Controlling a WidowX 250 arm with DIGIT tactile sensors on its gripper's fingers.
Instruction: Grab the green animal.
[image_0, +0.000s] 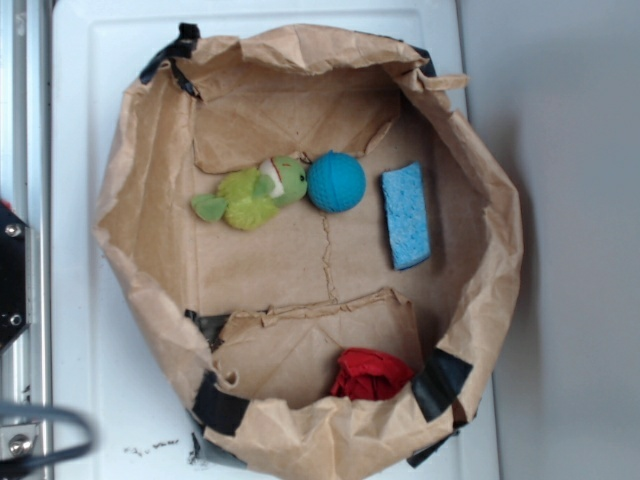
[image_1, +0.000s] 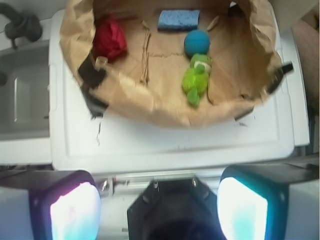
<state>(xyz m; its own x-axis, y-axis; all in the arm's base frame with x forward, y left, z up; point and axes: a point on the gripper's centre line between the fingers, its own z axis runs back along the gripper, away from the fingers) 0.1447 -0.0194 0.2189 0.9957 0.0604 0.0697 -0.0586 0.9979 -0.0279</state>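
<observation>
The small fuzzy lime-green plush animal (image_0: 252, 195) lies on the floor of a crumpled brown paper tray (image_0: 150, 240) with taped corners, which sits on a white worktop (image_0: 75, 120). Its darker green head, with the white and brown face patch, touches or nearly touches a round teal-blue ball (image_0: 336, 182). A light-blue rectangular sponge (image_0: 406, 216) lies beyond the ball, apart from it, and a red cloth lump (image_0: 370, 374) sits well away by the opposite paper wall.

The gripper (image_1: 159, 210) is outside the tray and above the worktop, well apart from the toy. In the wrist view its two pale pads sit at the bottom corners with a clear gap between them — the jaws stand wide and hold nothing. The arm itself is barely visible in the exterior view.

The step in hand looks like the approach. To do it well, clear the raised paper rim before descending, then centre on the lime-green body rather than the head — that keeps the pads off the ball. Set the jaws across the toy's narrow width and go low enough for the soft plush to compress.
</observation>
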